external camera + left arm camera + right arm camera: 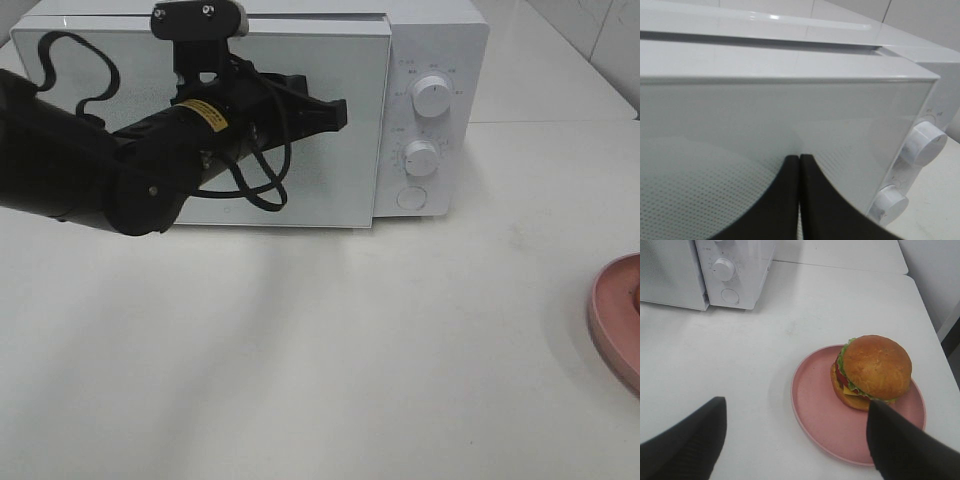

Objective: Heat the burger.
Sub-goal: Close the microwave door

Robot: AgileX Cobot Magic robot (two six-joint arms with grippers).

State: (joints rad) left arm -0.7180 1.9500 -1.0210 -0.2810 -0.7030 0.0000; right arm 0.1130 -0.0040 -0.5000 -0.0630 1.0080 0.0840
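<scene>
Though small print rings the two dials of the microwave, none is legible, nor is the yellow label on the left arm. The left gripper, fingers pressed together and empty, sits at the slightly open door; contact cannot be confirmed. The right gripper stands wide apart, empty, above the plate at the bench's right edge. The burger sits upright on it, bun uppermost.
</scene>
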